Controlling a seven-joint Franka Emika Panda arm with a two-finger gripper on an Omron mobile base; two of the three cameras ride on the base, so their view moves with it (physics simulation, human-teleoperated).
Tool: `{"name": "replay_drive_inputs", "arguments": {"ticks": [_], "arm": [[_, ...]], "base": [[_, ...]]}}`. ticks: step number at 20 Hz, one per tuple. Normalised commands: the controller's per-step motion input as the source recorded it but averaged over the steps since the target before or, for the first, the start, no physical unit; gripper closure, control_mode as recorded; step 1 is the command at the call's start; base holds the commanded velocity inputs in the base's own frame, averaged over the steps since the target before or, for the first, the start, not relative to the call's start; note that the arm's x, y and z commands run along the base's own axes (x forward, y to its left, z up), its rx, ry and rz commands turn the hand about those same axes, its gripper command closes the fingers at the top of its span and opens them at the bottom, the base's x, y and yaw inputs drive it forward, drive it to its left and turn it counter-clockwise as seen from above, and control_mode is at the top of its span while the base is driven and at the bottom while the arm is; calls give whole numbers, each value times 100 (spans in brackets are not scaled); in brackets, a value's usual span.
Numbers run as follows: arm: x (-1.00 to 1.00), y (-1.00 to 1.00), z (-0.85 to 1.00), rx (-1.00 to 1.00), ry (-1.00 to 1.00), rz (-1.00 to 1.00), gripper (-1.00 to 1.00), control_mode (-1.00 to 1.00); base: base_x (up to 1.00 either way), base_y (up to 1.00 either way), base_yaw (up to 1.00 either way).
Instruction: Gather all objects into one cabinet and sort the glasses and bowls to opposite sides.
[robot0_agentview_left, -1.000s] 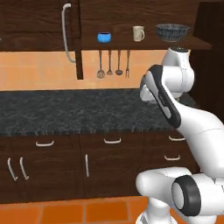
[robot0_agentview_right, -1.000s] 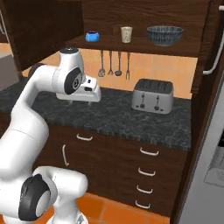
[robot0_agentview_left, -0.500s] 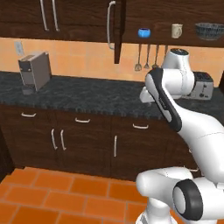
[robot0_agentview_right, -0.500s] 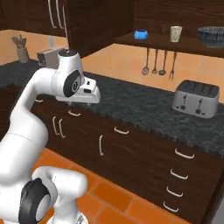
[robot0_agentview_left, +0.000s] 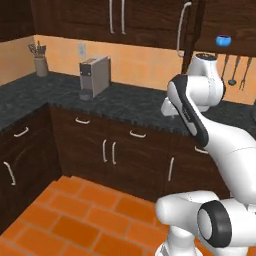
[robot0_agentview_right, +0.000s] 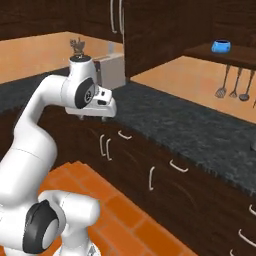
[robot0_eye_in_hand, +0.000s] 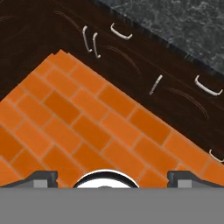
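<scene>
From my remote station I find the hand (robot0_eye_in_hand: 112, 176) spread wide and carrying nothing; in the hand view its two dark fingertips (robot0_eye_in_hand: 40, 177) stand far apart at the bottom edge, with the orange tiled floor (robot0_eye_in_hand: 87, 127) beneath them. The hand points down at that floor, in front of the dark base cabinets (robot0_eye_in_hand: 144, 70) with their short silver handles.

In the right base view the hand (robot0_agentview_right: 97, 116) hangs off the white arm (robot0_agentview_right: 45, 105), out in front of the worktop (robot0_agentview_right: 190, 125) edge and well above the floor.

The bright blue bowl (robot0_agentview_left: 223, 40) sits on an open shelf (robot0_agentview_right: 220, 53) high on the wall, to the right of the wall cabinet (robot0_agentview_left: 150, 20). That cabinet bears a long curved silver bar handle (robot0_agentview_left: 182, 27). The bowl is well apart from the hand. Below the shelf, utensils (robot0_agentview_right: 233, 85) hang against the orange wall.

On the dark speckled worktop a grey coffee machine (robot0_agentview_left: 93, 76) stands upright near the corner, and a holder of utensils (robot0_agentview_left: 39, 59) stands further left against the wall.

I cannot locate the cups or the grey bowl from these views.
</scene>
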Motion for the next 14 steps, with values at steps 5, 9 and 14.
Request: {"name": "replay_drive_inputs", "arguments": {"ticks": [5,9,14], "arm": [[0,0,0,0,0,0,-100,100],[0,0,0,0,0,0,-100,100],[0,0,0,0,0,0,-100,100]], "base": [[-42,0,77],[-36,0,84],[-38,0,84]]}}
